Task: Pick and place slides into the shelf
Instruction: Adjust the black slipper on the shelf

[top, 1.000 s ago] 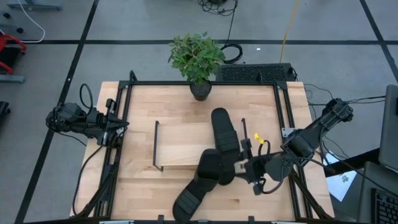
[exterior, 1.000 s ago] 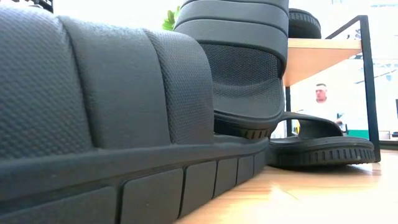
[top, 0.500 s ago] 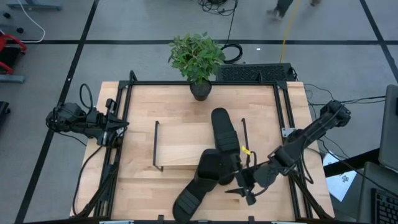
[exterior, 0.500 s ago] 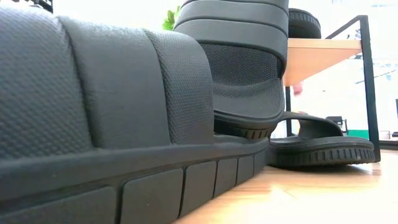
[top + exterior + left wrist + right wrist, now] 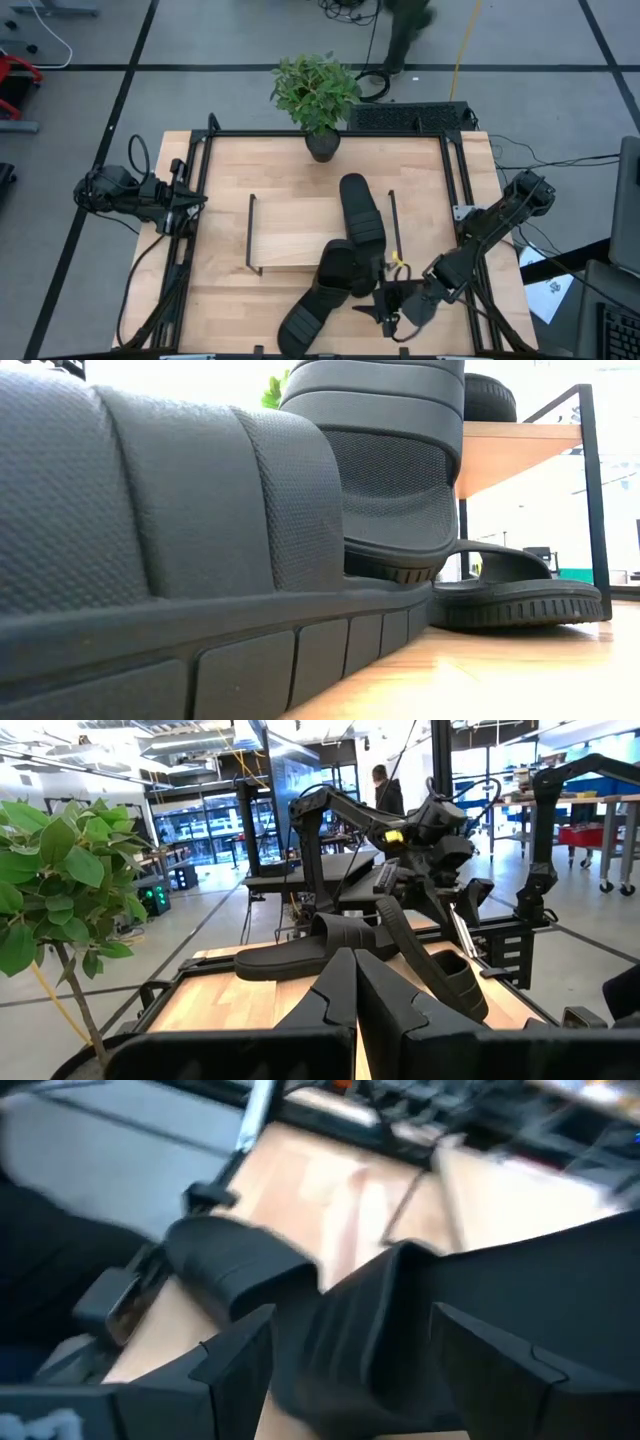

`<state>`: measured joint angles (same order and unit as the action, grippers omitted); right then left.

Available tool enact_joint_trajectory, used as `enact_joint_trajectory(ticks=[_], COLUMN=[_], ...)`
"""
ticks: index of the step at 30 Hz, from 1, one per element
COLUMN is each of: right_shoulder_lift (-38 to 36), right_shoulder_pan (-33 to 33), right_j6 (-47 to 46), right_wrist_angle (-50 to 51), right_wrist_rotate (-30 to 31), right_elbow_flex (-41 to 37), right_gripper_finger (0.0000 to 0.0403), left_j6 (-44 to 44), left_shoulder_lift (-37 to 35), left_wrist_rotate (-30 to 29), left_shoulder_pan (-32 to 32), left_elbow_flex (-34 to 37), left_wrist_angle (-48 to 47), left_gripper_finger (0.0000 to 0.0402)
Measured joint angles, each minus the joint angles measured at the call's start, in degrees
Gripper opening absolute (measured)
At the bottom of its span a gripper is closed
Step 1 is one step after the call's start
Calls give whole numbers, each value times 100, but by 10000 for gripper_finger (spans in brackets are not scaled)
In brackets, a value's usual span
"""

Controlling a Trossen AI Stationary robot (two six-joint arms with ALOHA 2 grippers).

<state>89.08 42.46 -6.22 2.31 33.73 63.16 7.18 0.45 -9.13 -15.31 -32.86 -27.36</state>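
Observation:
Several black slides are in view. One lies on the shelf's wooden board (image 5: 290, 235), at its right end (image 5: 360, 208). A second (image 5: 345, 268) leans tilted against the board's near edge (image 5: 510, 445), its lower end on a third (image 5: 302, 325) by the table's near edge. In the low view another (image 5: 520, 595) rests sole-down on the table under the board. My right gripper (image 5: 386, 310) stands open just right of the leaning slide, whose dark strap (image 5: 360, 1330) shows ahead between the fingers; I cannot tell whether they touch it. My left gripper (image 5: 355, 990) waits shut at the table's left edge.
A potted plant (image 5: 315, 95) stands at the table's far edge. Black frame rails (image 5: 455, 190) run along the table's sides. A person (image 5: 405, 30) walks on the floor beyond the table. Bare wood lies left of the shelf (image 5: 220, 290).
My right gripper has come down and toward the table's near edge, from beside the shelf's right end frame to the right of the leaning slide. The slides have stayed where they were.

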Motion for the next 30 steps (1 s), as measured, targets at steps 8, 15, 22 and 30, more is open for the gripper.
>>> enact_joint_trajectory(ticks=[8,15,22,30], right_shoulder_lift=[212,551,553,668], right_shoulder_pan=[150,24,-83,-206], right_j6=[-254,-362,-385,-660], right_wrist_angle=[-149,-115,-73,-75], right_wrist_rotate=[523,553,490,83], right_elbow_flex=[11,11,11,17], right_gripper_finger=[256,256,256,256], left_j6=[0,0,-20,-20], left_shoulder_lift=[0,0,0,0], left_wrist_rotate=[0,0,0,0], left_shoulder_pan=[0,0,1,0], left_elbow_flex=[0,0,0,0], left_wrist_angle=[-2,-2,-4,-4], left_gripper_finger=[5,5,5,5])
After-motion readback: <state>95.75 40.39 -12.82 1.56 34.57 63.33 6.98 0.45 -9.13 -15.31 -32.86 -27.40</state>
